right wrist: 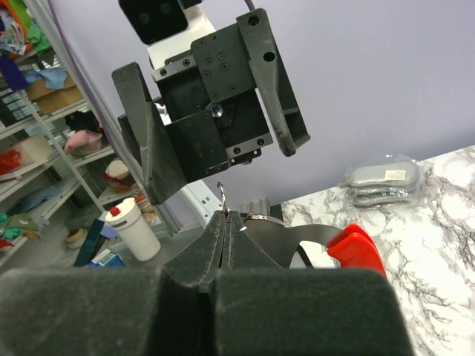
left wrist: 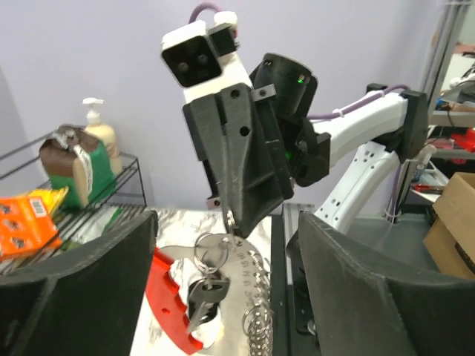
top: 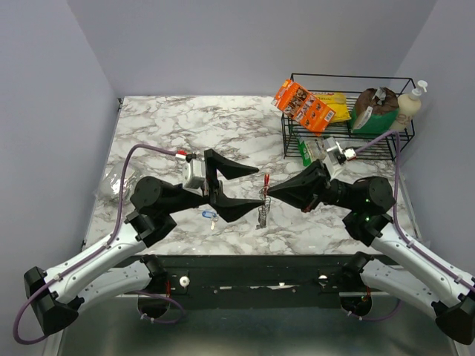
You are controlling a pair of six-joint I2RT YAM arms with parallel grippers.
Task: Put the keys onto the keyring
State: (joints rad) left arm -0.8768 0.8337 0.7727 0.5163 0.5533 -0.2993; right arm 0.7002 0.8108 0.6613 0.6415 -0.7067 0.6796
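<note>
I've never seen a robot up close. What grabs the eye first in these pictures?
Over the middle of the marble table, two black end effectors meet nose to nose. The right end effector is pinched shut on the dangling, red-ended keyring, and the left end effector gapes wide open facing it. A blue-headed key lies on the table to their left, and a wire rack holding an orange box stands at the back right.

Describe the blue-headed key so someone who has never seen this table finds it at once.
On the marble table, look near the front edge, by the left arm's black wrist. The key lies there, the only thing with a bright blue head; the red-tipped keyring is further right, in the right gripper.
</note>
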